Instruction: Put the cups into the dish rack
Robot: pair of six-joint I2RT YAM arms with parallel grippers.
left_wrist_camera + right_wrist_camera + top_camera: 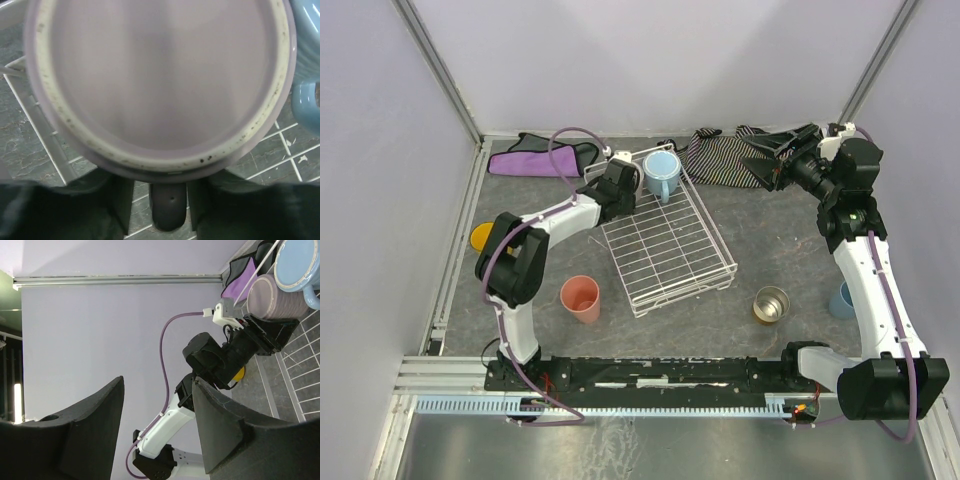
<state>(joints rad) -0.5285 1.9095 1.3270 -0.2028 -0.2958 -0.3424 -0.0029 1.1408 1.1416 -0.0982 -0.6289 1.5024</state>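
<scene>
Left hand (623,186) is at the far-left corner of the dish rack (670,250). Its fingers (120,210) straddle the handle of the pale pink mug (160,80). Grid shows through a gap between one finger and the handle, so the jaws are slack and not clamping.

- Pink mug sits over the rack grid in that far-left corner. A round end faces the wrist cam, can't tell if it's the mouth or the base. It's hidden under the hand in the top view.
- Light blue mug (661,172) is inside the rack's far edge, mouth down, just beside the pink one. Can't tell if they touch.

Right hand (772,158) is raised past the rack's far-right corner, over the striped cloth (715,160). Jaws are apart, nothing between them. Its cam looks across at the left arm and both mugs.

Cups on the surface (770,240), outside the rack:
- salmon tumbler (581,298), off the rack's near-left corner, upright
- metal cup (771,304), off the near-right corner, upright
- blue tumbler (841,300), further right of the rack, partly behind the right arm
- yellow mug (480,237), well left of the rack, mostly behind the left arm

Purple cloth (535,158) lies beyond the rack's far-left corner, against the back wall.
</scene>
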